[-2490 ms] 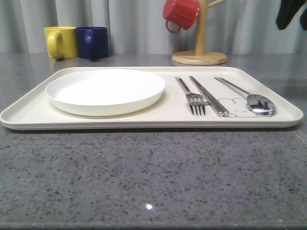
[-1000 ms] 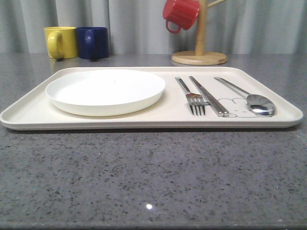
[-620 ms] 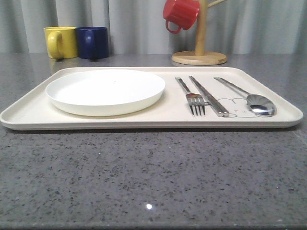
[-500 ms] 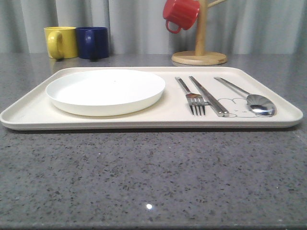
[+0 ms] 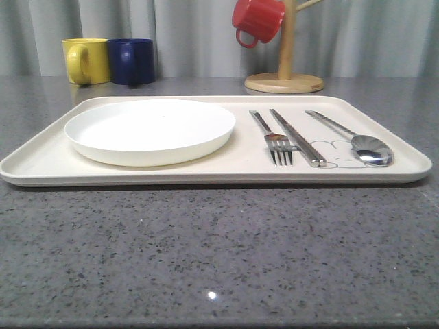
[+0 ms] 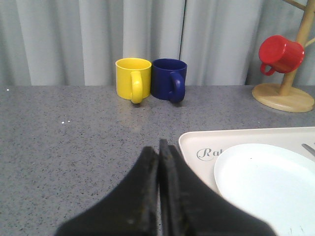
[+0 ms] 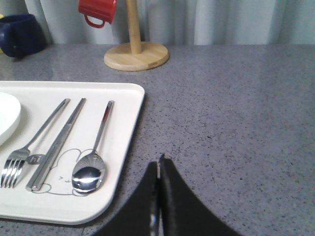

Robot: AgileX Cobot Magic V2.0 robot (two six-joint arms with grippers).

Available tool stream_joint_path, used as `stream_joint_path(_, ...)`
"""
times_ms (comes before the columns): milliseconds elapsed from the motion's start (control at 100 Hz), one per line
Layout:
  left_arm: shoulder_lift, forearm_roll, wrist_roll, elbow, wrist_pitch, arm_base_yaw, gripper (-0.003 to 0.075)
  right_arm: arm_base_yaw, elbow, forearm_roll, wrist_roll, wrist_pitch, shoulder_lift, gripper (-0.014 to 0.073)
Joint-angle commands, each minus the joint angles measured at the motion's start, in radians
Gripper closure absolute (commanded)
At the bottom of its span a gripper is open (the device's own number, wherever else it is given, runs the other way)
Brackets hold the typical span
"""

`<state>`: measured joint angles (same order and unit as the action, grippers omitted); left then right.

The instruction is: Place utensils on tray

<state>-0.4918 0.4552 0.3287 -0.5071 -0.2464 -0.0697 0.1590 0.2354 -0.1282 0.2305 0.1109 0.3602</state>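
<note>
Judging the job done: fork (image 5: 278,140), chopsticks (image 5: 296,136) and spoon (image 5: 357,140) lie side by side on the tray (image 5: 206,173), so I hold left gripper (image 6: 158,147) and right gripper (image 7: 160,162) closed, empty, off above the tabletop (image 5: 219,253).

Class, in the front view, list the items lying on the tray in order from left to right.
Round white plate → silver four-tined fork → pair of flat silver chopsticks → silver long-handled spoon, all on the cream rectangular tray.

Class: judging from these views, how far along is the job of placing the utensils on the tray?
It looks finished. The fork, chopsticks and spoon all lie on the tray, beside the plate. Nothing is in hand: left pincer and right pincer are shut and empty. Nothing appears left.
</note>
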Motion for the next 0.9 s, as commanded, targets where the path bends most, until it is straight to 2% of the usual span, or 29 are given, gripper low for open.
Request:
stream_joint_path(0,-0.004,0.013,-0.003,-0.029,0.080,-0.003,0.0739,-0.008,-0.023,0.037,-0.046,-0.137,-0.045,0.0662)
stream_joint_path(340,-0.004,0.013,-0.003,-0.029,0.080,-0.003,0.0739,-0.117,-0.147,0.091,-0.049,-0.140,-0.265,0.0662)
stream_joint_path(650,-0.004,0.013,-0.003,-0.029,0.080,-0.003,0.0739,-0.121,-0.263,0.134,-0.079,-0.155,-0.389,0.0662)
stream_joint_path(890,-0.004,0.013,-0.003,-0.026,0.080,-0.003,0.0739,-0.121,-0.263,0.128,-0.128,-0.173,-0.389,0.0662)
